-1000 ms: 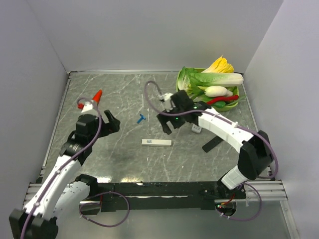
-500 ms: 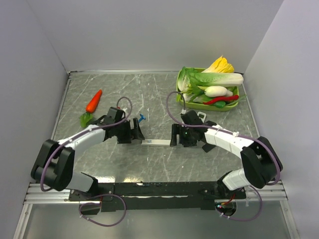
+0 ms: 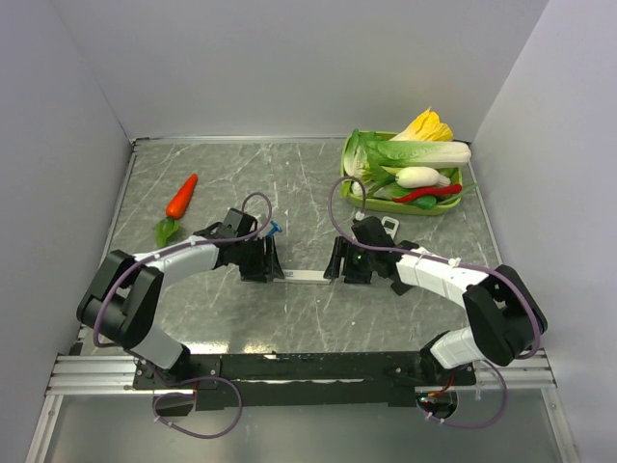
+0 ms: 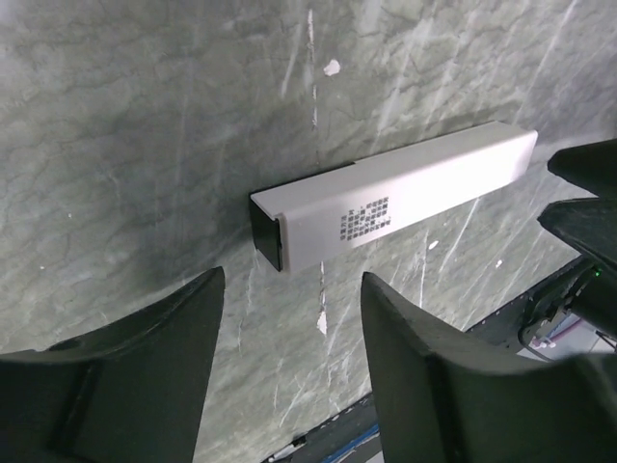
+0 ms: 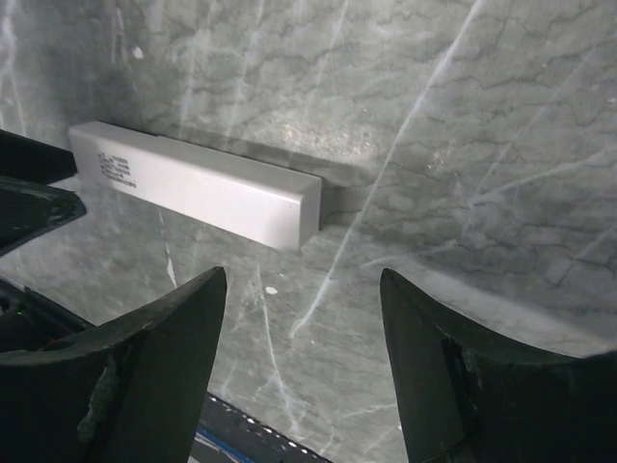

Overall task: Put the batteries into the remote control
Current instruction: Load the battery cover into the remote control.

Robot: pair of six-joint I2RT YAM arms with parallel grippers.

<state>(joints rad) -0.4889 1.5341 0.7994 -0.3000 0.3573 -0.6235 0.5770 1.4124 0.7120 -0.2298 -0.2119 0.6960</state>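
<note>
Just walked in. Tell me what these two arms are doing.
Both arms are working at the slim white box, which lies flat on the table. The left end effector sits at its left end and the right end effector at its right end. Both have their fingers apart and grip nothing. The batteries are not in view.

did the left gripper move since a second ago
Yes. The left gripper has swung right and toward the arm bases, away from the carrot, and now sits at the left end of the white box with its jaws apart.
</note>
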